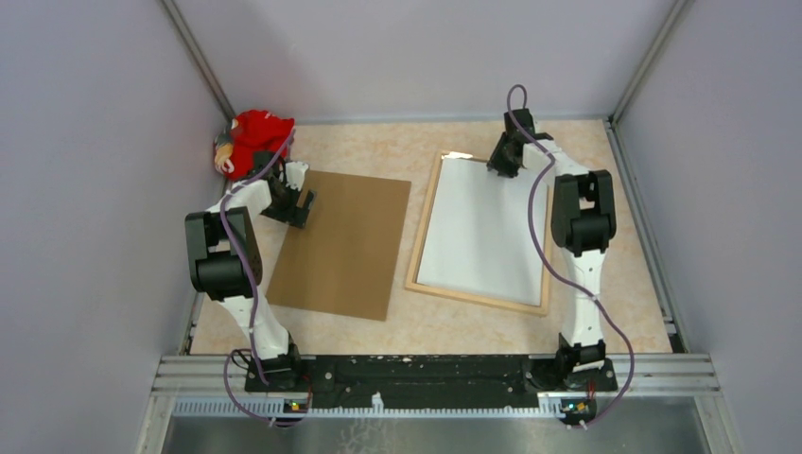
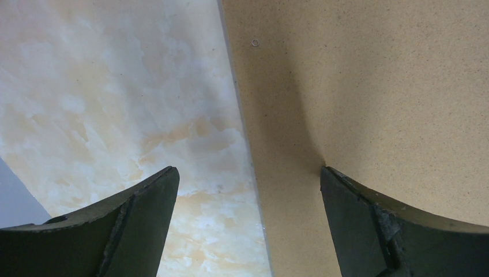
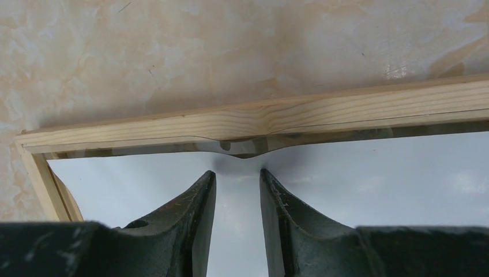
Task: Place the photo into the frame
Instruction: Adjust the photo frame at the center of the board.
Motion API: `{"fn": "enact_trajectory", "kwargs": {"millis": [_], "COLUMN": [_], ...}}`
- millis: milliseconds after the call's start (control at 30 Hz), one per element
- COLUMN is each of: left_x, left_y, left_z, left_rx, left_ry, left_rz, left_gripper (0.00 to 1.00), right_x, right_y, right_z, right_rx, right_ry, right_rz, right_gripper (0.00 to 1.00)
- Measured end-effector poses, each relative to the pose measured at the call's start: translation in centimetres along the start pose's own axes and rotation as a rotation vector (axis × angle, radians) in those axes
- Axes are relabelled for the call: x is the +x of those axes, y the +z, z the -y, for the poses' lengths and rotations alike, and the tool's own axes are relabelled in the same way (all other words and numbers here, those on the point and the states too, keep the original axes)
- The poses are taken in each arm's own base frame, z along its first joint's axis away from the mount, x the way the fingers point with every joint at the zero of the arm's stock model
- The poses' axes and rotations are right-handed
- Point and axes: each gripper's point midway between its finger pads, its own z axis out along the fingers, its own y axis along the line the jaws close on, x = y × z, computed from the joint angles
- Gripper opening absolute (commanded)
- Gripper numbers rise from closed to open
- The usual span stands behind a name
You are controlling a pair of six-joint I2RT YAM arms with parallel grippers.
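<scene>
On the marbled table (image 1: 426, 331) the photo (image 1: 482, 227) sits in the frame (image 1: 473, 298), far edge buckled just beyond the nearly-closed, empty right gripper (image 3: 237, 172).

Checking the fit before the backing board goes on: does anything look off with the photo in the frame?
Yes. At its far edge the photo buckles into a small hump just ahead of the right claw. There it rides up against the far rail of the frame instead of lying flat. The rest of the sheet looks flat.
</scene>
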Motion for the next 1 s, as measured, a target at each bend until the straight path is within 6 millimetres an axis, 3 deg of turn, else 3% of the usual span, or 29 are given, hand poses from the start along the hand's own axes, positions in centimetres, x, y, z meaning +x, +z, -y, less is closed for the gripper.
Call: {"fn": "enact_trajectory", "kwargs": {"millis": [500, 667, 833, 1000], "left_x": [0.2, 0.2, -0.1, -0.2], "left_y": [0.0, -0.3, -0.9, -1.3], "left_z": [0.0, -0.3, -1.5, -2.8], "left_rx": [0.004, 0.016, 0.018, 0.002], "left_ry": [0.000, -0.014, -0.037, -0.050], "left_rz": [-0.005, -0.005, 0.009, 0.017], "left_gripper": [0.99, 0.99, 0.99, 0.99], "right_x": [-0.1, 0.1, 1.5, 1.8], "right_y": [-1.0, -1.7, -2.3, -2.9], "right_z": [-1.8, -4.1, -6.5, -7.8], "right_rx": [-0.056, -0.098, -0.130, -0.140], "right_ry": [-0.009, -0.024, -0.053, -0.067], "right_rz": [-0.005, -0.005, -0.018, -0.019], "right_gripper": [0.48, 0.54, 0.58, 0.58]}}
